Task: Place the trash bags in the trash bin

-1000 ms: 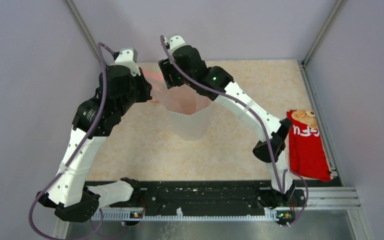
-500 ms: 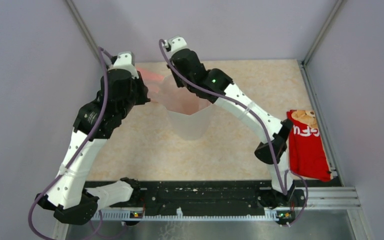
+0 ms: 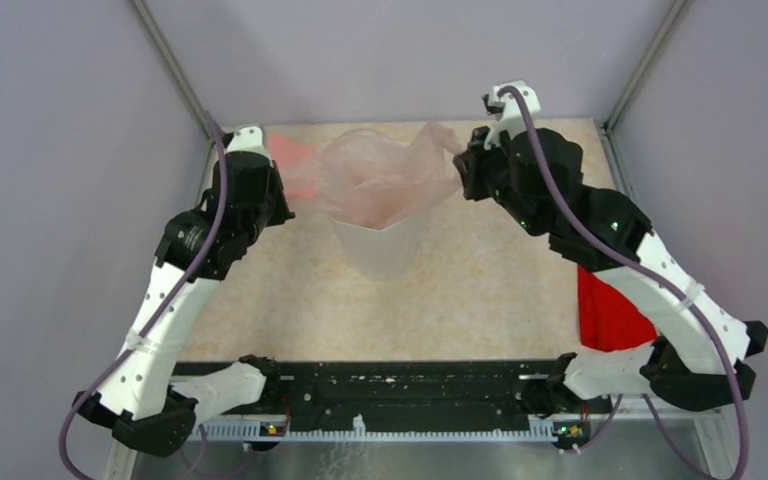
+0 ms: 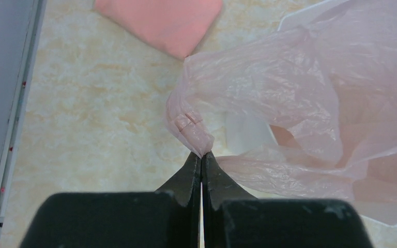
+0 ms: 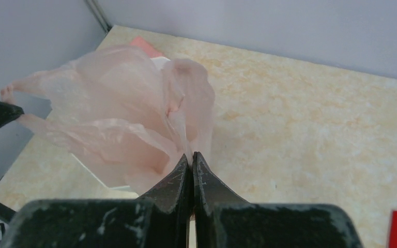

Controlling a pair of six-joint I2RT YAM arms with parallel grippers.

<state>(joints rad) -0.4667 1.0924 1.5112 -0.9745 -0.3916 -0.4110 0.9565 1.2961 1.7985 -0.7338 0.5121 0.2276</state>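
Top camera looks down from behind; both wrist cameras, close in, share the trash bag [image 3: 375, 180].

Soft, even light fills all views, bright and without glare. The bag [image 3: 380, 180] lets light through and casts only a faint shadow on the table [image 3: 480, 290] beneath it. In the left wrist view the cloth [image 4: 160, 23] beyond the bag is blurred, and the black fingers [image 4: 188, 181] at the bag show little detail.

Counter [image 3: 480, 270]: beige marbled top, lilac-grey walls [image 3: 60, 150] on three sides. Folded salmon-pink cloth [image 4: 160, 20] lies flat near the far-left corner. Red packet [image 3: 612, 322] lies flat by the right edge, partly hidden. Black rail [image 3: 400, 385] runs along the near edge.
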